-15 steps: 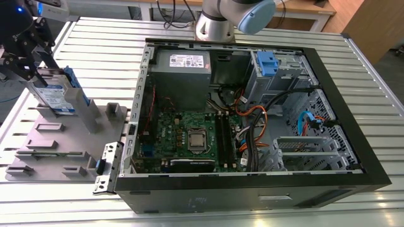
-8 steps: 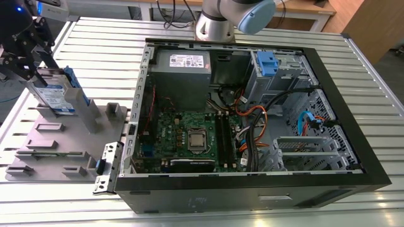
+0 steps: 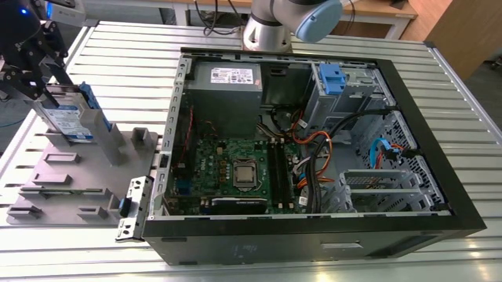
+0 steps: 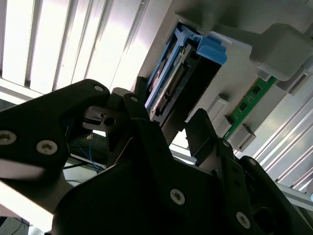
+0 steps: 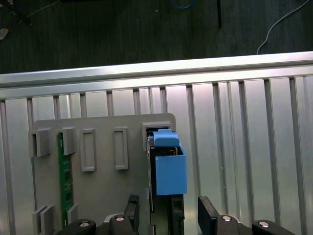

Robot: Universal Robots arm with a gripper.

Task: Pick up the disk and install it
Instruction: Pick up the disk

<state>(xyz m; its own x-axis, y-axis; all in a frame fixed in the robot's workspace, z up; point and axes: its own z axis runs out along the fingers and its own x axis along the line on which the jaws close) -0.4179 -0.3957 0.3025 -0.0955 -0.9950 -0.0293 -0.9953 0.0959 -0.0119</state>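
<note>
Slatted table (image 5: 234, 147), disk (image 5: 168, 169) partly hidden between fingers (image 5: 206, 216)

A ribbed silver metal surface (image 3: 126, 53) carries two things. A grey slotted holder plate (image 3: 63, 194) lies flat at the exterior view's left. Just beside it, an open black computer case (image 3: 314, 247) takes up the middle and right.
</note>
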